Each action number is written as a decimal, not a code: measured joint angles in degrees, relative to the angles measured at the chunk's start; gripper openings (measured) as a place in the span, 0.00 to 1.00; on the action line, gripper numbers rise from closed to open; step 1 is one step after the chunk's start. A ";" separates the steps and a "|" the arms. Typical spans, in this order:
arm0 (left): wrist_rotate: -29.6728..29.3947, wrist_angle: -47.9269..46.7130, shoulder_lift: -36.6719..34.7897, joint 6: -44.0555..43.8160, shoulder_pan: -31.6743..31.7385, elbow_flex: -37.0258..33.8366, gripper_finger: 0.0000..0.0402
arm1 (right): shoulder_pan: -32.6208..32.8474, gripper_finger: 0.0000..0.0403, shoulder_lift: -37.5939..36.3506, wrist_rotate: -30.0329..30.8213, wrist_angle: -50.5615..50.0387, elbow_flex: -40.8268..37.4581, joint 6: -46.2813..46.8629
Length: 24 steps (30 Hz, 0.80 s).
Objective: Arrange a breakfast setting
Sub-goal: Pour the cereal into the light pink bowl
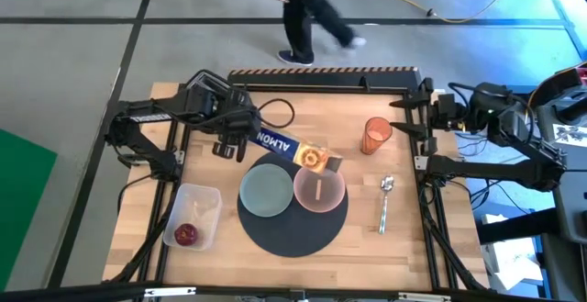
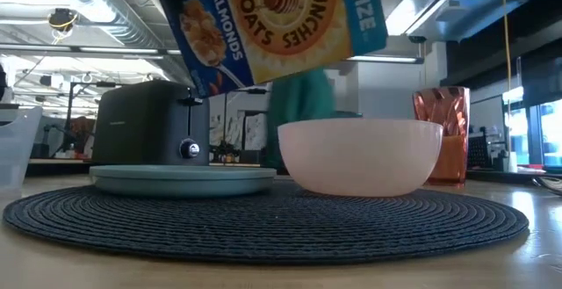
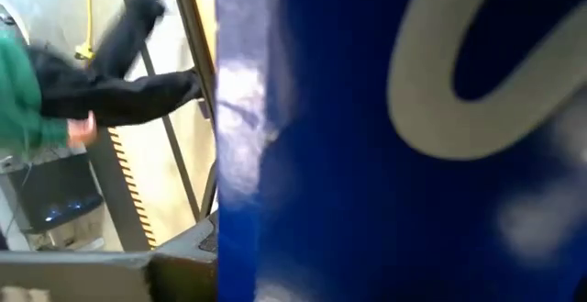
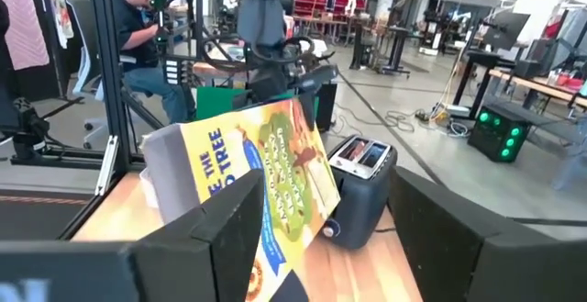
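A round dark grey mat (image 1: 293,219) lies at the table's middle. On it rest a pale green plate (image 1: 266,192) and a translucent pink bowl (image 1: 319,190). An orange cup (image 1: 376,135) stands at the far right, with a metal spoon (image 1: 385,201) nearer. A small red fruit (image 1: 186,235) lies in the clear tub (image 1: 193,215). My left gripper (image 1: 235,142) is shut on a blue and yellow cereal box (image 1: 292,150), held tilted above the bowl (image 2: 360,155). My right gripper (image 1: 404,118) waits open at the table's right, far side. No toast slice shows. My left gripper holds the cereal box by the end nearest the table's left (image 1: 260,138), coming mostly from above. Its own body hides the fingers, and the box's blue side (image 3: 413,155) fills the left wrist view. The box (image 2: 272,25) is lifted clear and tilted, its free end over the bowl's far rim.
A black toaster (image 2: 154,122) stands behind the plate, mostly hidden under my left arm in the high view. A person (image 1: 307,13) walks past the table's far side. Another person (image 4: 138,27) sits in the room beyond. Bare wood shows near the front edge (image 1: 385,256).
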 joint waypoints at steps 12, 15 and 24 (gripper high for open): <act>-6.81 -0.49 0.66 5.84 0.04 0.00 0.49 | 0.00 0.55 0.15 0.23 0.28 -0.35 -0.20; -6.99 -0.49 1.16 6.47 0.00 0.01 0.49 | -0.02 0.55 0.15 0.23 0.15 -0.35 -0.20; -9.52 -0.35 3.62 10.35 -1.44 0.04 0.49 | -0.02 0.55 0.15 0.21 -0.26 -0.35 -0.20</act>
